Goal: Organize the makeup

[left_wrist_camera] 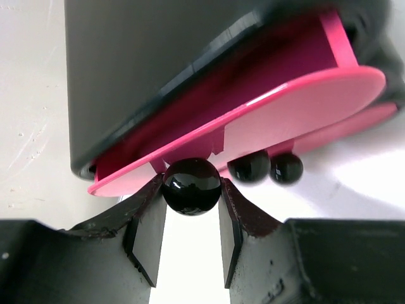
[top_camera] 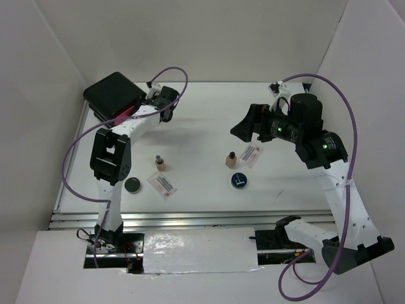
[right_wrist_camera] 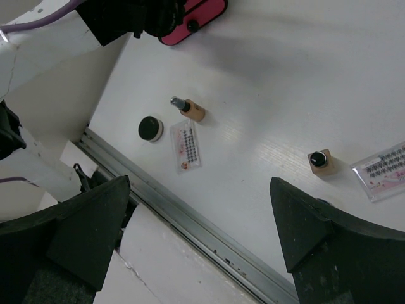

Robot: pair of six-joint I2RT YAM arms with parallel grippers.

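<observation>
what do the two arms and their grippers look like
The left arm and right arm have white links and black joint housings, each trailing a looping purple cable. The right one shows a green light. The left gripper and right gripper have broad matte black fingers.

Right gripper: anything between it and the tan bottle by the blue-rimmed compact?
Nothing visible. The right gripper hangs open above the table; the tan bottle stands upright, apart from the packet and the blue-rimmed compact.

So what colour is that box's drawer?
The drawer is pink; the left wrist view shows it best.
</observation>
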